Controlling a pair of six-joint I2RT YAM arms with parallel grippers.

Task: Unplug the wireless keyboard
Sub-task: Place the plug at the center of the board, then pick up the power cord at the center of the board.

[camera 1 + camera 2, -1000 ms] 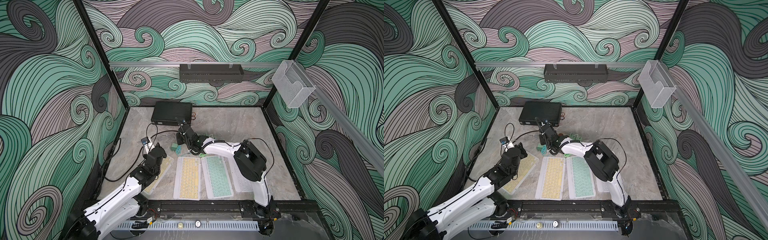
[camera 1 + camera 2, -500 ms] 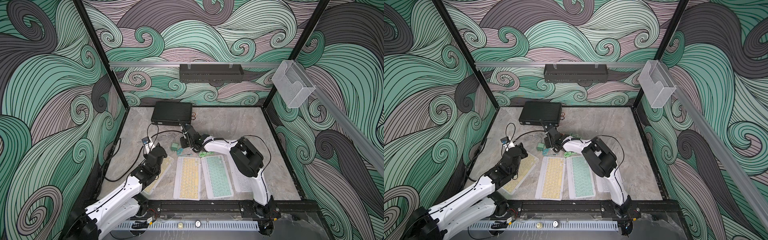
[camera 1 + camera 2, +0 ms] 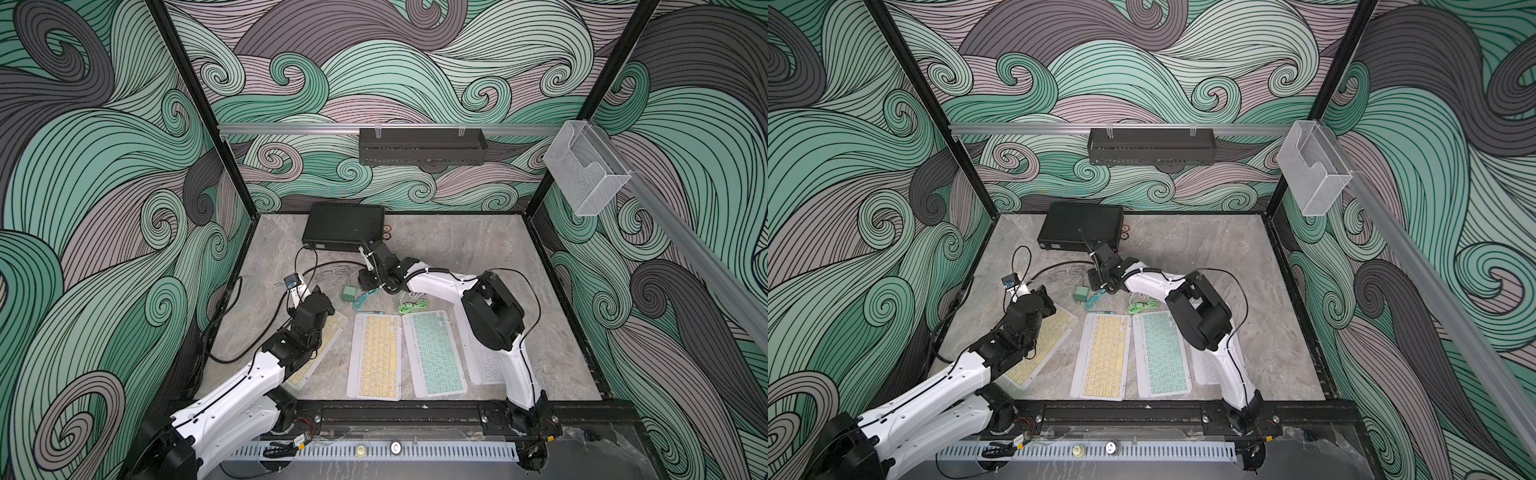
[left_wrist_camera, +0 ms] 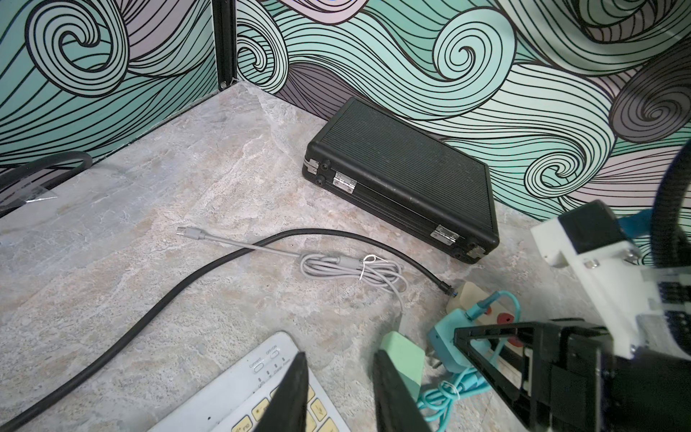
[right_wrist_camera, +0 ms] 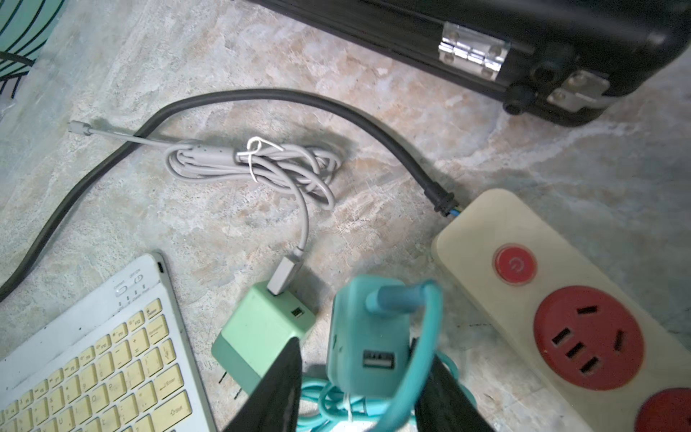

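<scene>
Right end effector (image 5: 364, 359) jaws wider apart than a second ago, either side of the teal charger (image 5: 368, 318).

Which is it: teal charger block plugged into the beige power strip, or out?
Out. The teal charger block sits beside the beige power strip, whose red socket shows bare slots.
</scene>
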